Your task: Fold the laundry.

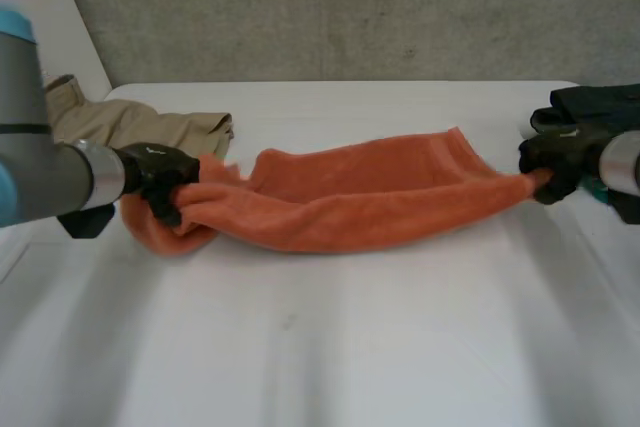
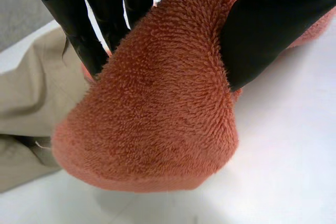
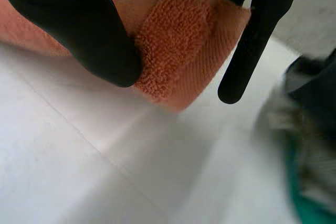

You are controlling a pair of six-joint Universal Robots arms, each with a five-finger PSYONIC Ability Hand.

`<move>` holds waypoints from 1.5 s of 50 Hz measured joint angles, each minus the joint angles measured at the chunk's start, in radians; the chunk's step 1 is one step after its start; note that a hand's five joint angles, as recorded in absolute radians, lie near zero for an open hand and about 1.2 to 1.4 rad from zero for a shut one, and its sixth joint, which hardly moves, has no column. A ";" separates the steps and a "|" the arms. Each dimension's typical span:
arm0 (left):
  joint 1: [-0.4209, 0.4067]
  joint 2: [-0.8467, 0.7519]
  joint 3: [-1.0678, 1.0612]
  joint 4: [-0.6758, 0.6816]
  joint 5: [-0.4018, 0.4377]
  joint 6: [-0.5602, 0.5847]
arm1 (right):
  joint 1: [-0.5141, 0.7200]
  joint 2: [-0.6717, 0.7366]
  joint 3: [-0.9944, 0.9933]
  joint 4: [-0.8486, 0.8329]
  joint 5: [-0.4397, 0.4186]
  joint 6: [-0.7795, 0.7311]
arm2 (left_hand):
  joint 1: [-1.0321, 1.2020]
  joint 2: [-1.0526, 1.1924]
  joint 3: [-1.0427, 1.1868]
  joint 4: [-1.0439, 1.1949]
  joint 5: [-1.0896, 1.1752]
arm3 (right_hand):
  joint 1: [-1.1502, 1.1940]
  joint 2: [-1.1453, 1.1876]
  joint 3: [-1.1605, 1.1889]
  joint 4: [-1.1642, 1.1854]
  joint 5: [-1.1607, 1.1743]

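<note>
Head view reference: the orange towel lies stretched lengthwise across the worktop, from near its left edge to near its right edge and somewhat closer to the far edge than the near one. Its middle rests on the surface, loosely doubled along its length. The looped pile suggests a soft, limp and light article with no stiffness. It is likely to sag and bunch wherever unsupported, but it is not fragile, and the nap should resist slipping in a grasp. The recommended holding points are the two short ends, preferably at the corners or along the flat woven band seen at the right end, so that the cloth can be drawn flat. The left hand is closed round the bunched left end, thumb on one face and fingers on the other. The right hand pinches the right end between thumb and fingers at that band. Count: one towel; two hands, both engaged. One beige garment lies crumpled at the far left corner, touching the towel's left end. One dark heap sits at the far right corner, with green cloth showing beside it in the right wrist view; how many pieces it holds cannot be told.
</note>
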 measured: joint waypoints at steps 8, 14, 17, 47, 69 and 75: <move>0.010 0.243 -0.081 -0.070 0.021 0.129 | -0.038 -0.340 0.213 -0.070 0.003 -0.257 | 0.000 0.000 0.000 0.000 0.000 | 0.000 0.000 0.003 0.002 0.000; 0.005 0.371 -0.084 0.028 0.023 0.024 | -0.049 -0.479 0.249 -0.193 0.005 -0.189 | 0.000 0.004 0.006 0.000 0.000 | 0.000 0.000 0.003 0.003 0.001; 0.000 0.391 -0.085 0.084 0.020 -0.026 | -0.049 -0.501 0.257 -0.240 0.005 -0.139 | 0.000 0.005 0.006 0.001 0.000 | 0.000 0.000 0.003 0.004 0.004; -0.149 0.023 0.495 0.690 -0.172 0.015 | 0.124 -0.122 -0.057 -1.107 0.334 0.252 | 0.000 0.007 0.009 0.005 0.000 | 0.000 0.000 0.006 0.005 0.008; -0.162 -0.112 -0.119 0.638 -0.178 0.034 | 0.081 -0.021 0.381 -0.693 0.112 -0.020 | -0.267 -0.331 -0.319 -0.335 -0.292 | 0.000 -0.006 -0.003 -0.009 -0.001; -0.156 -0.081 -0.217 0.543 -0.175 0.079 | 0.060 -0.014 0.443 -0.654 0.115 -0.134 | -0.636 -0.684 -0.671 -0.691 -0.653 | -0.405 -0.450 -0.433 -0.445 -0.440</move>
